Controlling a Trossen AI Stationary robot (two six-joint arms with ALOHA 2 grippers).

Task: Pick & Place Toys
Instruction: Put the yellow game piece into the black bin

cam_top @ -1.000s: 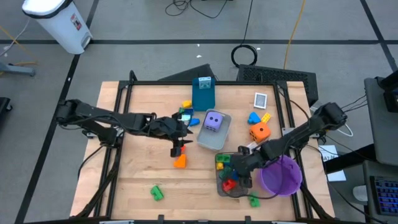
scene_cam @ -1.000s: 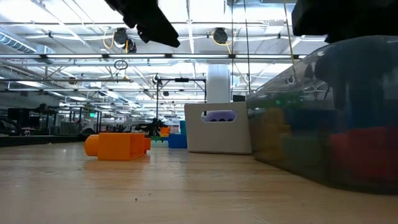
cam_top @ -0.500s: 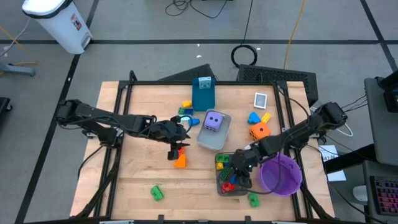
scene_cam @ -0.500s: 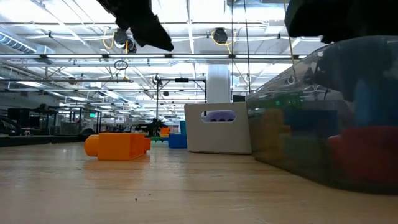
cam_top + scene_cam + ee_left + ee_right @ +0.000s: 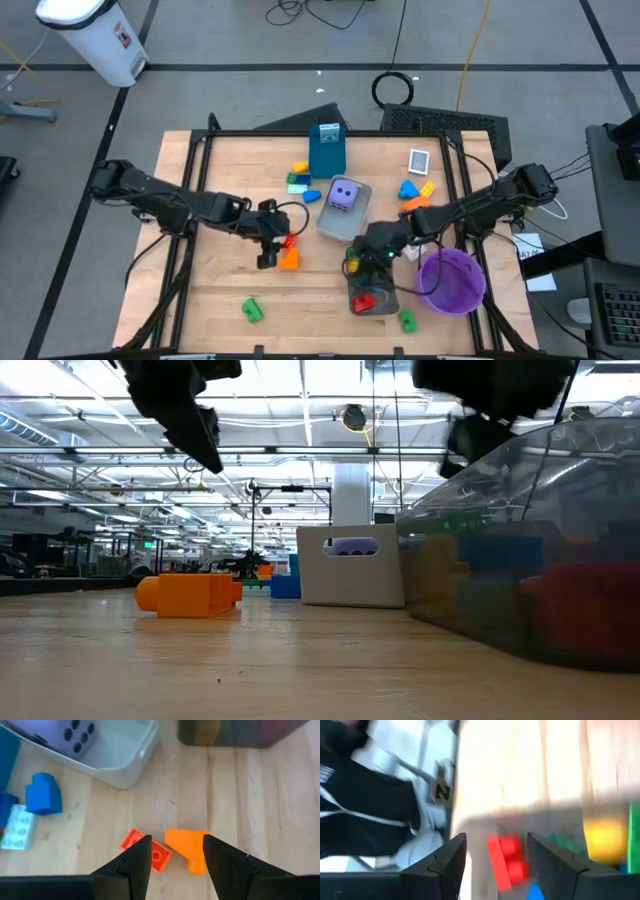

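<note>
Over the last second I've pulled the left pincer [image 5: 268, 250] back toward the 8 o'clock side of the tabletop [image 5: 220, 290]; it now hangs above the wood just beside the orange brick [image 5: 289, 259] and a small red brick [image 5: 146, 848]. From the left wrist view its fingers stand spread with both bricks showing in the gap, touching neither. I read that as lining up the next pick.

The right pincer [image 5: 372, 248] has risen and shifted a little, staying over the far end of the clear tray [image 5: 370, 300], where red, green and yellow bricks already lie. Its fingers are parted and I see nothing between them, so I judge a toy has just been dropped off.

The purple die [image 5: 343, 195] sits in the grey tray [image 5: 343, 226] near centre; a green brick [image 5: 251, 310] waits at 7 o'clock.
</note>
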